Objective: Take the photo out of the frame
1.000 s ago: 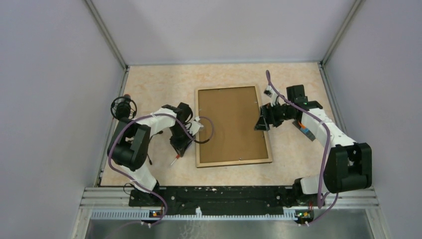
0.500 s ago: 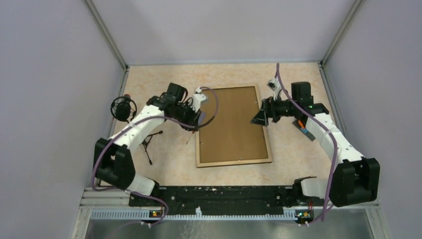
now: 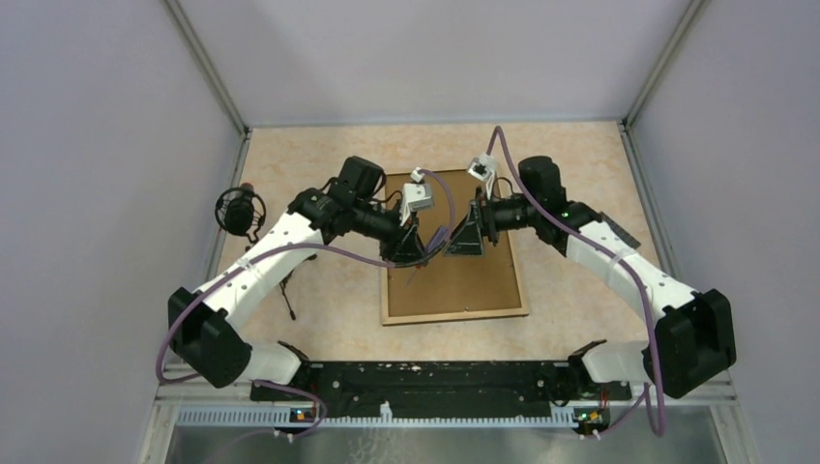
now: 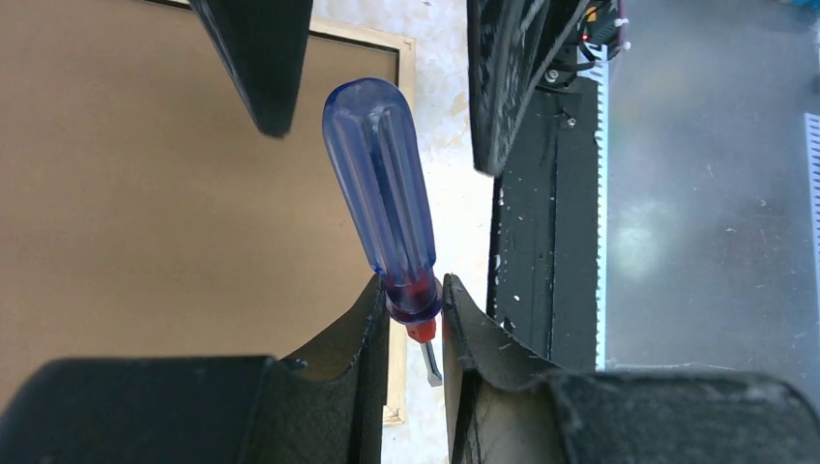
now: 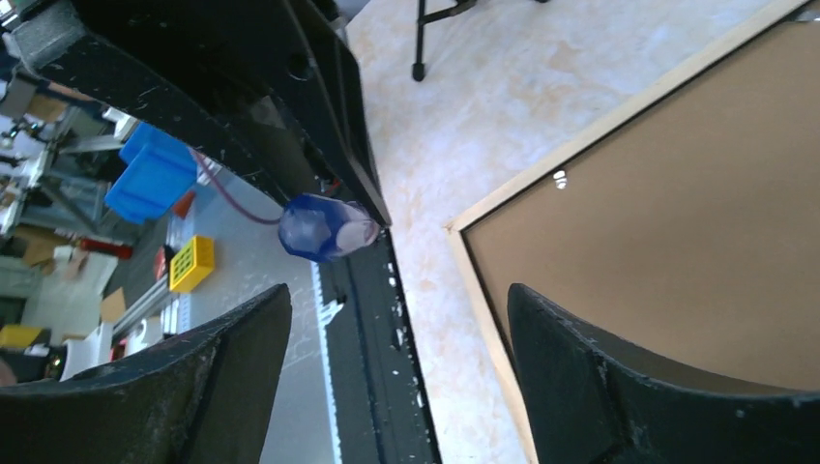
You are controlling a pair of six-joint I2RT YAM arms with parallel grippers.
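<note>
Left fingers [image 4: 353,338] are nearly closed. They pinch a screwdriver [image 4: 382,193] at the red collar just below its blue handle, so the short blade pokes back behind the grip and the handle juts forward. Right fingers [image 5: 580,358] stand wide apart and hold nothing.

The two pairs face each other tip to tip above the frame [image 3: 464,285], about midway along its length. The left pair is nearer the frame's left long side and the right pair nearer its right. The frame lies flat on the desk [image 3: 319,164] with its brown back up, its long axis running away from the arm bases. The photo is not visible from any view; it is presumably face down under that back.

What matters is how the screwdriver lines up with the open pair. Its long axis slants diagonally above the frame, handle end up and blade down, aimed from the left fingers into the gap of the right ones. In the left wrist view the rounded handle end sits between the two opposite fingertips, touching neither. In the right wrist view the handle end sits off-centre in that gap, closer to one finger than the other.

This looks like a handover of the tool. The right fingers would need to come a little further along the handle and centre on it before closing. A small bright tab [image 5: 560,179] on the frame's inner edge is probably what the blade is meant for.
</note>
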